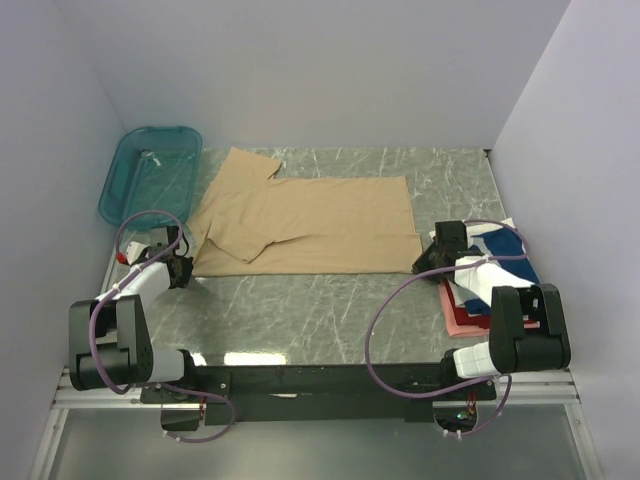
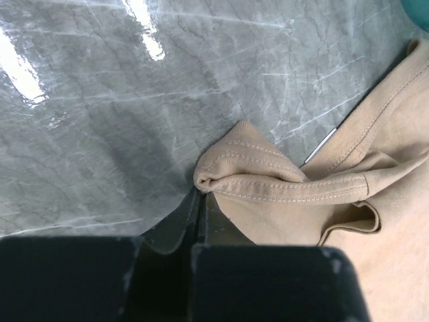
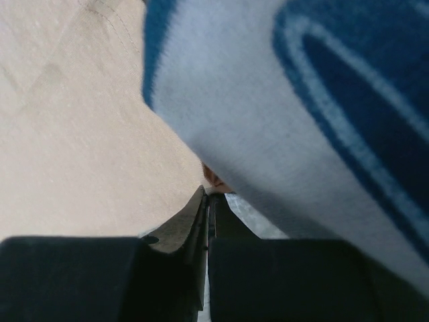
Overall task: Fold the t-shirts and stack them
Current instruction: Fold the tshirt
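A tan t-shirt (image 1: pixel 320 225) lies spread on the grey marbled worktop (image 1: pixel 300 310). The left end effector (image 1: pixel 183 272) is clenched on its bunched hem corner. The right end effector (image 1: pixel 428 262) is clenched at the opposite corner, its hold hidden by a navy t-shirt (image 1: pixel 505 245) whose white print is too blurred to read. A red t-shirt (image 1: pixel 458 318) lies beneath that, and a teal basket (image 1: pixel 118 185) sits back left.

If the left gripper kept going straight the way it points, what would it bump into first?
The tan t-shirt. Its bunched, stitched hem sits right at the tips of the shut left gripper, which seems to be pinching it, though the contact itself is hard to see.
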Robot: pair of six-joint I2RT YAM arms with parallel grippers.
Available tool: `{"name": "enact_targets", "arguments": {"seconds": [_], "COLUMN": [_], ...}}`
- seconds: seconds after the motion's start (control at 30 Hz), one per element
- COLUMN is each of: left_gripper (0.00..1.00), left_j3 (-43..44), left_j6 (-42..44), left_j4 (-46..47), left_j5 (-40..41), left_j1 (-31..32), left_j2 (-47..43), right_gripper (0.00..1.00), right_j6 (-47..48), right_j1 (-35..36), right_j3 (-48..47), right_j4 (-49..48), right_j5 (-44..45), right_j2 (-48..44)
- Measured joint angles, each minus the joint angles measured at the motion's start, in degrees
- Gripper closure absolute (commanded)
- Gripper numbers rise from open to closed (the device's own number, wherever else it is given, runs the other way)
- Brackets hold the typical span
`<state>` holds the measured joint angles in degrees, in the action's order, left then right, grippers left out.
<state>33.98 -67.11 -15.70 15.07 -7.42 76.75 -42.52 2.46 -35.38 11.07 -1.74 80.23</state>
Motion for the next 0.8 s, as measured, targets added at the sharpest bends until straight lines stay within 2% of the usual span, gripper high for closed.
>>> {"name": "enact_targets", "arguments": {"seconds": [0.8], "left_gripper": [0.99], "left_j3": [-0.94], "left_j6": [-0.33], "left_j4": [-6.23], "left_j5": [5.09], "left_j1": [0.0], "left_j2": [-8.55], "right_gripper": [1.0], "right_j6": [0.02], "right_j1": [-0.37], "right_j3": [4.02], "right_j4": [2.01], "right_j5": [-2.62], "right_j2": [-9.14]}}
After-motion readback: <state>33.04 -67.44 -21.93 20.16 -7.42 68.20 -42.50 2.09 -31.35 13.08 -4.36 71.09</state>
